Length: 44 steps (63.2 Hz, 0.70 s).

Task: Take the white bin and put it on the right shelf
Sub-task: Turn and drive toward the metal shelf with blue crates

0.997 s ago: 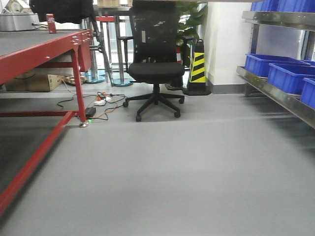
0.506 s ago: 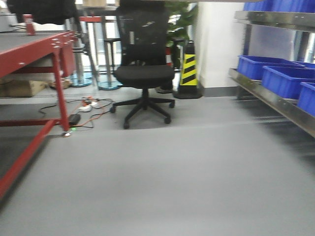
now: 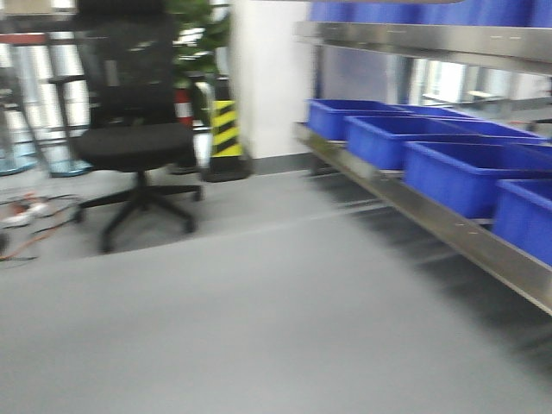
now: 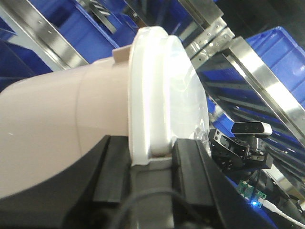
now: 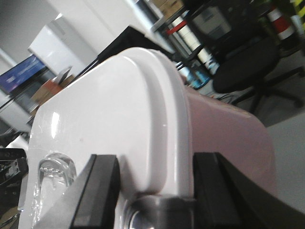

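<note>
1. You have the white bin (image 4: pixel 71 119), a large rectangular pale pinkish-white plastic tub with rounded corners and a translucent white lid, carried between both arms, one at each end.
2. In the left wrist view, the left jaws are closed on the lip of the tub's lid, black pads (image 4: pixel 113 167) pressed to either side of the rim.
3. In the right wrist view, the right jaws grip the opposite end of the white bin (image 5: pixel 143 105) the same way, the rim pinched between two black pads (image 5: pixel 97 188).
4. Ahead and to your right stands the right shelf (image 3: pixel 470 246), a shiny stainless steel rack with a broad front rail; a row of open blue plastic bins (image 3: pixel 457 172) sits on it.
5. Steel rails and blue bins fill the background behind the tub in the left wrist view.
6. On the grey floor (image 3: pixel 259 328) to the left stand a black mesh office chair (image 3: pixel 129 142) and a yellow-and-black striped cone (image 3: pixel 224 129). The front view is blurred.
</note>
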Each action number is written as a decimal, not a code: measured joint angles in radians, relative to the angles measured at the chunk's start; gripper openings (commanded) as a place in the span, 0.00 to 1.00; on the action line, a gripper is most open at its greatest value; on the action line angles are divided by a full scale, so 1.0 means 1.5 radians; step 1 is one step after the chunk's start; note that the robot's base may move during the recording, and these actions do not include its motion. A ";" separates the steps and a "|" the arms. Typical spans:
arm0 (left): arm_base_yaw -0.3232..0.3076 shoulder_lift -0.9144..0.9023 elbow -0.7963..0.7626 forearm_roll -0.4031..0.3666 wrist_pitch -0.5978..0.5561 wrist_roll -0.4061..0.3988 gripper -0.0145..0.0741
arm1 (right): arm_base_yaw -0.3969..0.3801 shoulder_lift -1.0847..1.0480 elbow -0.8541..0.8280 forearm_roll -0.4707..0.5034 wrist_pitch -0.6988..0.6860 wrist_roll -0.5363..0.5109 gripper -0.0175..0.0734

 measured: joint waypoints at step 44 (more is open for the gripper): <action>0.000 0.000 0.000 0.000 0.000 0.000 0.03 | 0.000 0.000 0.000 0.000 0.000 0.000 0.26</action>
